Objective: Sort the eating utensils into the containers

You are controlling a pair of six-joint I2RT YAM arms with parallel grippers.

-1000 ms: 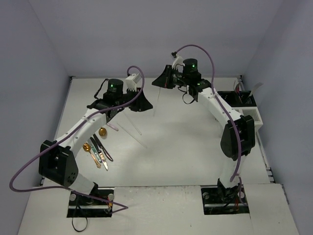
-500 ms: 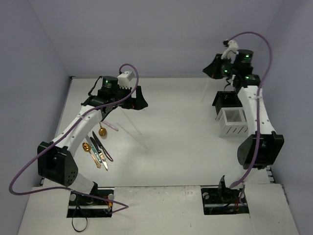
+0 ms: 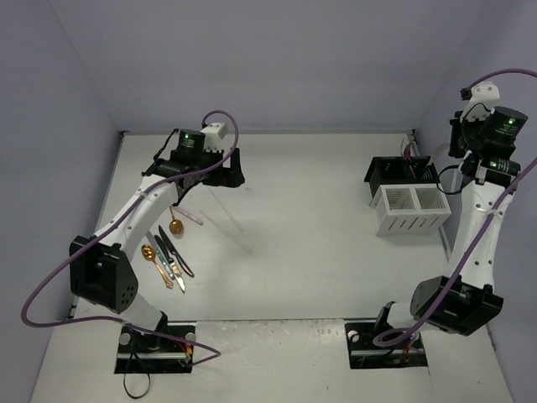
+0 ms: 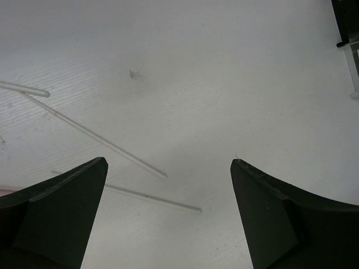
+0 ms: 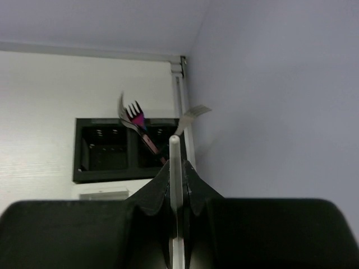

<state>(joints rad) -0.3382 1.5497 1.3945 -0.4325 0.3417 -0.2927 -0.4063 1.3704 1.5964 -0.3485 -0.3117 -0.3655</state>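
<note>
The left tool (image 4: 168, 161) gapes wide, holding nothing, above pale sticks (image 4: 95, 134) on the counter (image 4: 224, 67). The right tool (image 5: 175, 166) is clamped on 1 pale stick (image 5: 174, 150), near the black container (image 5: 81, 151) at 3 o'clock.

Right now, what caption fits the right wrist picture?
Right claw pinches a pale stick, aimed toward the black bin holding forks.
</note>
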